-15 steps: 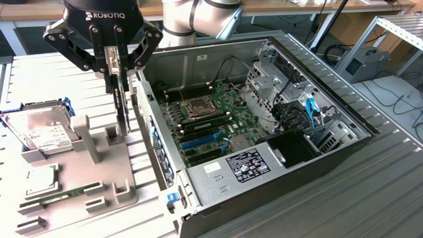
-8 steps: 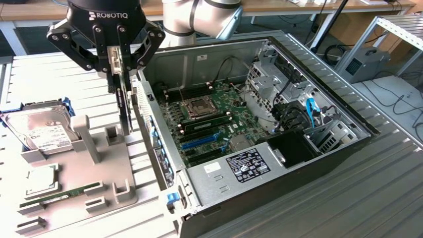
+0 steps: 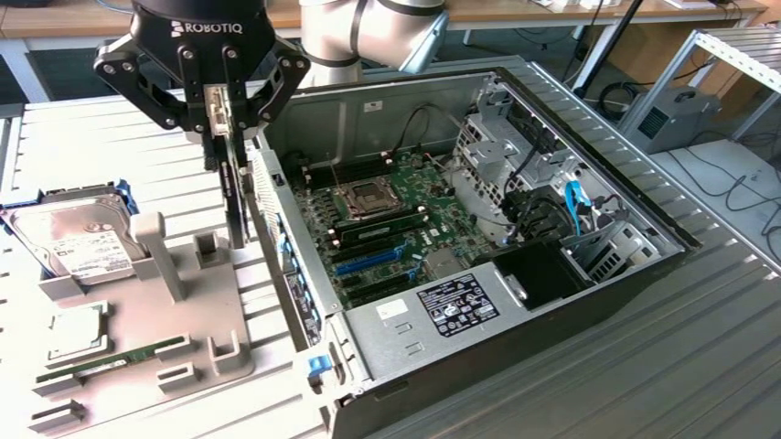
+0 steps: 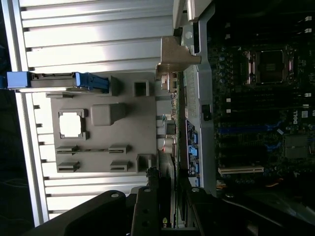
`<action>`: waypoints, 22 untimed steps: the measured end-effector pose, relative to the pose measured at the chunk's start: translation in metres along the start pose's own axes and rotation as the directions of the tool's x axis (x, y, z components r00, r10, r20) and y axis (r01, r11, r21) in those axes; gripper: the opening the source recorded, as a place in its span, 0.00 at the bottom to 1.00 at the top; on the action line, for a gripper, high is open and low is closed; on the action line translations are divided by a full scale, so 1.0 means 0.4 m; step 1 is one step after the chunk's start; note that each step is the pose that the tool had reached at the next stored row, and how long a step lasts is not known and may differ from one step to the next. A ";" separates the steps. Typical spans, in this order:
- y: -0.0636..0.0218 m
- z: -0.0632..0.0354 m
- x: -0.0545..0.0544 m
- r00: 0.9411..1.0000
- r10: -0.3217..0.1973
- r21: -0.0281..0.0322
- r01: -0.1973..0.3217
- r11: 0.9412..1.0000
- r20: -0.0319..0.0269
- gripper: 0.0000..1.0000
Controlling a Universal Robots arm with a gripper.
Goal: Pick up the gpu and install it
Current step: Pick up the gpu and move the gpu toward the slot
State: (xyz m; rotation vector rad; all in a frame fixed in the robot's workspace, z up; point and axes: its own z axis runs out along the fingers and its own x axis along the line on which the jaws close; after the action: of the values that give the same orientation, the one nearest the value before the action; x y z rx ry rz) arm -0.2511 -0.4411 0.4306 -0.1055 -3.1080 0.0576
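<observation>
Hanging straight down from the gripper (image 3: 218, 123), the gpu (image 3: 233, 197) is held by its upper edge, with a silvery bit of metal at its far end, beyond the closed jaws. So the card sits directly below the jaws, long axis pretty much level, one end turned toward the exterior camera and the silvery end pointing away from it. Its lower edge is seen just beside the rear wall of the case (image 3: 635, 265), on the outer side of it, over the edge of the grey fixture (image 3: 208, 311). Whether it's fully clear of the fixture's posts can't really be told from this angle. The motherboard (image 3: 403, 219) with its blue slots (image 3: 366, 261) lies flat inside the case, off to the exterior view's right of the card, so nothing is seated yet. Further out on the fixture, the hard drive (image 3: 80, 242) and RAM stick (image 3: 110, 358) are parked well apart from the card.
</observation>
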 end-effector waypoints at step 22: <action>0.001 -0.001 -0.019 1.000 0.000 0.001 0.000 1.000 0.000 0.26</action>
State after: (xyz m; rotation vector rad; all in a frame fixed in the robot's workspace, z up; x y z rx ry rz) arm -0.2436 -0.4411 0.4305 -0.1056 -3.1080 0.0593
